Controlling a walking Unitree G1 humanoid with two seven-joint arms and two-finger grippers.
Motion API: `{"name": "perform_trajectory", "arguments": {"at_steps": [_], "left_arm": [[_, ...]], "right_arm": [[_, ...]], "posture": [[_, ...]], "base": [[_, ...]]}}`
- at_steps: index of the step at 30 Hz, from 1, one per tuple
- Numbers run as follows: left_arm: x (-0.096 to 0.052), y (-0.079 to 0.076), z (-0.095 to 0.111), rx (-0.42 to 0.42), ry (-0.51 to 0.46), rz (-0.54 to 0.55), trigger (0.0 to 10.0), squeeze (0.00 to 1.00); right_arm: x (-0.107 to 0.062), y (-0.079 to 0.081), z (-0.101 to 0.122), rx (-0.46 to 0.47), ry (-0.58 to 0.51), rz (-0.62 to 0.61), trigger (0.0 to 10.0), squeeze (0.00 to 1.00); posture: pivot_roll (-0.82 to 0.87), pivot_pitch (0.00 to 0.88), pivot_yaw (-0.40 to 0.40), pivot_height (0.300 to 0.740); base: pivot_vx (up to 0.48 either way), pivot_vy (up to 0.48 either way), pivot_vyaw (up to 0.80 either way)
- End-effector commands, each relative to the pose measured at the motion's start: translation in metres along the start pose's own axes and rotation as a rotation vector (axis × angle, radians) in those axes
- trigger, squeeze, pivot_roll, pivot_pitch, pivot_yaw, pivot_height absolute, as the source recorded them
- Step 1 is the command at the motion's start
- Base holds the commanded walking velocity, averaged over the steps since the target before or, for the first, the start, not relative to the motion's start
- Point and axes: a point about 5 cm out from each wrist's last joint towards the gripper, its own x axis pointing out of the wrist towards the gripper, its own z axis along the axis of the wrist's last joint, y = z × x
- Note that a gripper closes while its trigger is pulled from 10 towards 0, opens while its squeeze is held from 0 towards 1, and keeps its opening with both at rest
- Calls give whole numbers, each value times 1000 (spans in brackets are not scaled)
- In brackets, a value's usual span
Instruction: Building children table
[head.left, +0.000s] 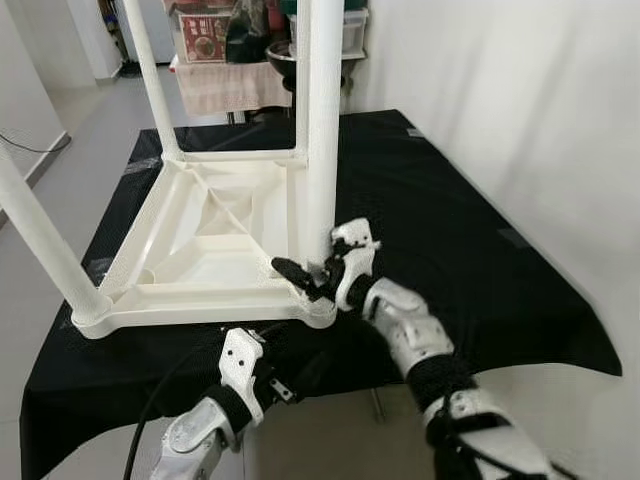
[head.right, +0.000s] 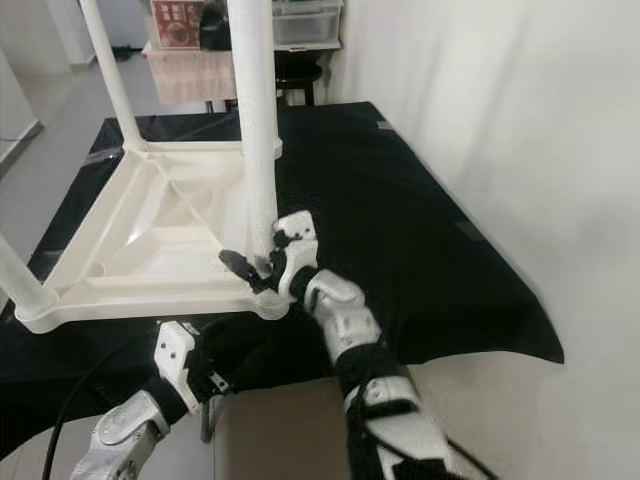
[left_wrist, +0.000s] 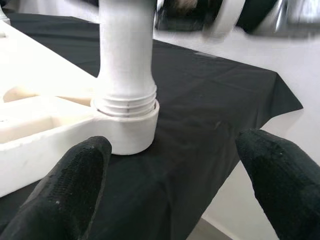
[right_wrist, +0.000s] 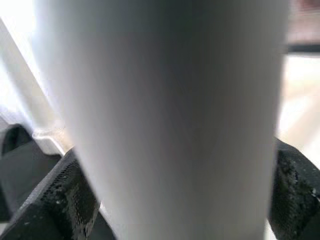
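Gripping white leg (head.left: 322, 120), right claw (head.left: 318, 268)

A low surface draped in a black cloth (head.left: 470, 240) is carrying the upturned white children's table (head.left: 215, 240), tabletop face down. The white frame is sitting toward the robot's left, leaving bare cloth on the right.

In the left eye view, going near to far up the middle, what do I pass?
Left gripper → right gripper on the near white leg → upturned white tabletop → far edge of the black cloth
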Motion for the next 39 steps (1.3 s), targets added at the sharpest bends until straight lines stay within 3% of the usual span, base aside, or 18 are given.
{"name": "perform_trajectory", "arguments": {"at_steps": [1,5,6,7,15,24,25,27,28,29,31,33,37,38,39], "left_arm": [[-1,2,-3,-5,14,10,10000,0],[-1,3,-3,-3,15,11,10000,0],[-1,3,-3,-3,15,11,10000,0],[0,3,-3,-4,16,11,10000,0],[0,3,-3,-3,16,13,10000,0],[0,2,-3,-6,15,12,10000,0],[-1,2,-3,-7,14,12,10000,0],[-4,1,-2,-9,14,11,10000,0],[-4,1,-2,-9,14,11,10000,0],[-5,1,-2,-9,15,10,10000,0],[-5,1,-2,-9,15,10,10000,0],[-6,2,-2,-10,22,7,10000,0],[-6,2,-3,-11,25,5,10000,0],[-5,2,-3,-10,25,5,10000,0],[-5,2,-3,-10,25,5,10000,0]], "right_arm": [[-4,-6,6,-53,26,133,10000,0],[-8,-13,9,-35,41,160,10000,0],[-10,-14,10,-24,45,185,9333,0],[-12,-15,11,-18,54,223,0,0],[-18,-20,15,-11,53,256,0,0],[-27,-28,0,-6,50,101,0,0],[-28,-25,-16,22,69,3,0,0],[-33,-20,-60,58,155,-486,0,0],[-33,-20,-60,58,155,-486,0,0],[-39,-9,-79,104,190,-647,0,0],[-39,-9,-79,104,190,-647,0,0],[-28,19,-90,152,163,-644,0,0],[-12,19,-77,137,120,-597,0,0],[-6,11,-69,111,119,-595,3059,0],[-6,11,-69,111,119,-595,3059,0]], "posture": [[6,0,-26,740],[11,0,-28,740],[11,0,-28,740],[16,0,-32,740],[16,0,-34,740],[-4,0,-29,740],[-8,0,-29,740],[-11,0,-23,740],[-11,0,-23,740],[-3,0,-20,740],[-3,0,-20,740],[-4,0,-5,740],[-1,0,-7,740],[7,0,-15,740],[7,0,-15,740]], "base": [[0,0,0],[0,0,0],[0,0,0],[0,0,0],[0,0,0],[0,0,0],[0,0,0],[0,0,0],[0,0,0],[0,0,0],[0,0,0],[0,0,0],[0,0,0],[0,0,0],[0,0,0]]}}
